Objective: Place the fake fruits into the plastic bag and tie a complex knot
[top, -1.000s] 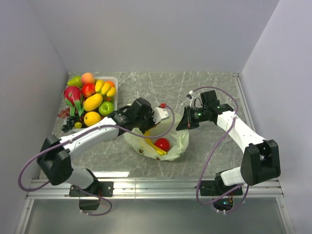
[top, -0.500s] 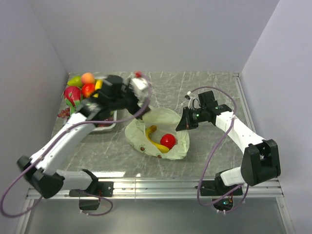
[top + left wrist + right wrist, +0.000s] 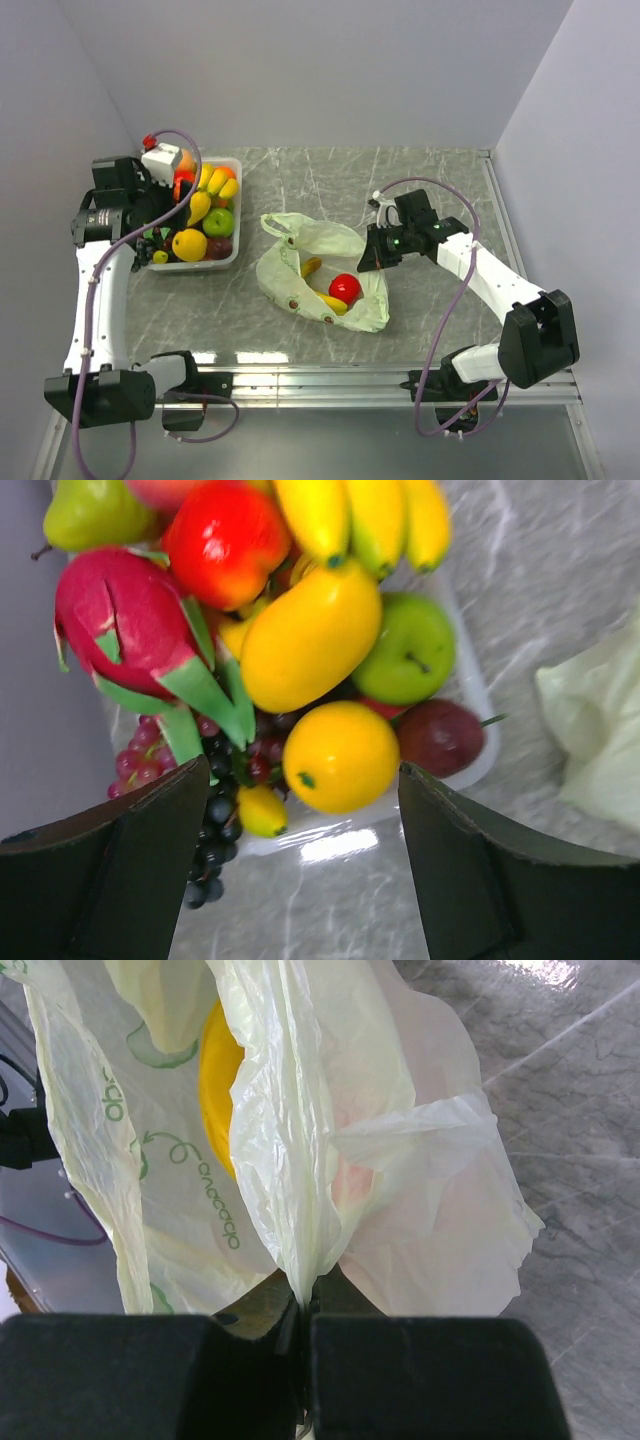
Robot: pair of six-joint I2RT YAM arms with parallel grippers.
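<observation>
1. plastic bag (image 3: 365,308): thin pale-green film, translucent, crinkly, faint sheen, green print.
2. fake fruits (image 3: 310,635): hard plastic look, smooth, glossy with bright highlights.
3. dragonfruit (image 3: 120,605): pink skin duller than the rest, waxy green flaps.
4. grapes (image 3: 215,815): small dark shiny beads.
5. tray (image 3: 478,715), far left: clear plastic, glossy rim.
6. table (image 3: 300,185): grey-green marble pattern, smooth, polished, glare near the near edge.
7. left gripper (image 3: 305,770) fingers (image 3: 130,870): matt black, plastic look.
8. left arm (image 3: 100,310): smooth white shell, black joints.
9. rail (image 3: 330,382), near edge: bare silver metal, brushed look.
</observation>
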